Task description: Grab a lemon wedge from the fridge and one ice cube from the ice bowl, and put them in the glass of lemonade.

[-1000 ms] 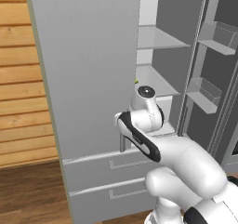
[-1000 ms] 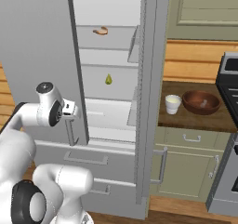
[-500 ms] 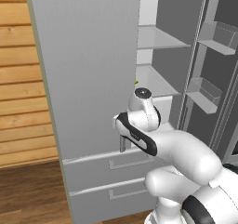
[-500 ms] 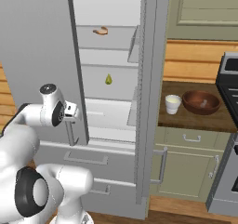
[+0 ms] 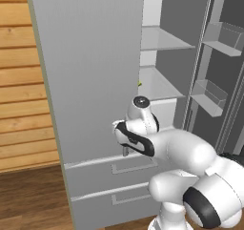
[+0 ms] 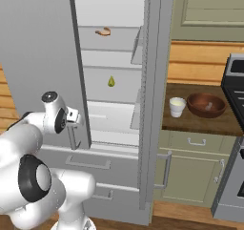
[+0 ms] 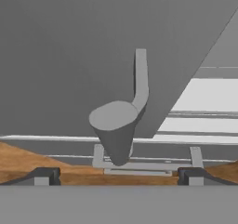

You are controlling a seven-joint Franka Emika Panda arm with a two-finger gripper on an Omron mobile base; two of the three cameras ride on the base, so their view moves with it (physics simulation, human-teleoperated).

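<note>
While the end effector (image 7: 119,174) hangs wide open and empty at the foot of the fridge (image 5: 90,71) door handle (image 7: 139,79), a pear (image 6: 111,81) sits on a shelf beyond and above it — a careless reach could clip the door edge.

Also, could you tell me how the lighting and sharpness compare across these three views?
Left base view: flat, even light, fridge door a plain grey slab, no glare. Right base view: sharp enough to show the pear and glass of lemonade. Hand view: soft and blurry, the door handle looming large and foreshortened.
</note>
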